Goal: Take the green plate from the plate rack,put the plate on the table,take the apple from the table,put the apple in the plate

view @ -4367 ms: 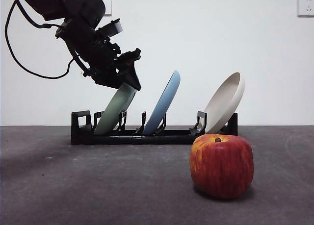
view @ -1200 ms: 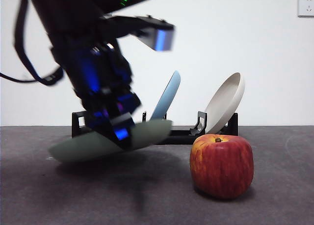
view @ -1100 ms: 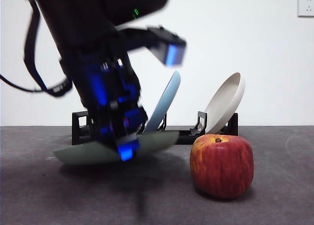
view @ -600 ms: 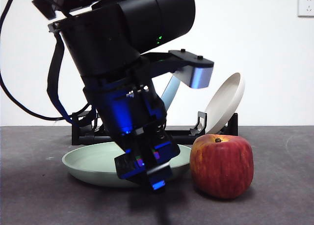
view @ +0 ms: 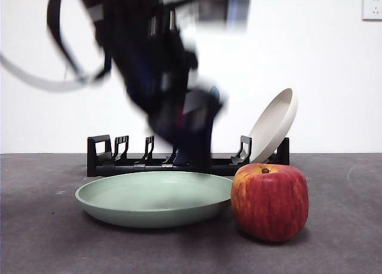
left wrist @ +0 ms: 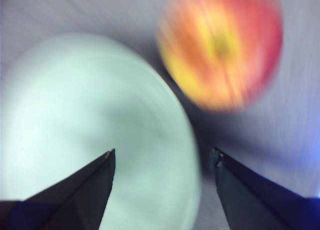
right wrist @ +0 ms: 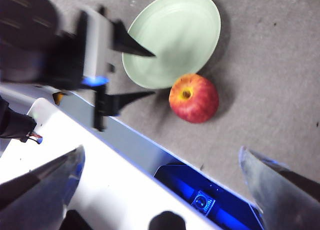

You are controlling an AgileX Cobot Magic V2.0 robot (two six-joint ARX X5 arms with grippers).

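The green plate (view: 154, 197) lies flat on the table (view: 54, 244), just left of the apple (view: 270, 202) and about touching it. The plate rack (view: 119, 162) stands behind them. My left gripper (view: 192, 144) is blurred, open and empty, in the air above the plate's right part. Its wrist view shows the open jaws (left wrist: 162, 160) over the plate (left wrist: 75, 125), with the apple (left wrist: 220, 49) beyond. My right gripper (right wrist: 160, 160) is open and empty, raised off to the side of the plate (right wrist: 172, 37) and the apple (right wrist: 194, 97).
A beige plate (view: 273, 125) leans in the rack's right end. A light blue plate (view: 214, 95) in the middle slot is mostly hidden by the left arm. The left gripper (right wrist: 132, 72) also shows in the right wrist view.
The left gripper carried the green plate from the rack down to the table, let it go, and has now risen above it. The apple has not moved.
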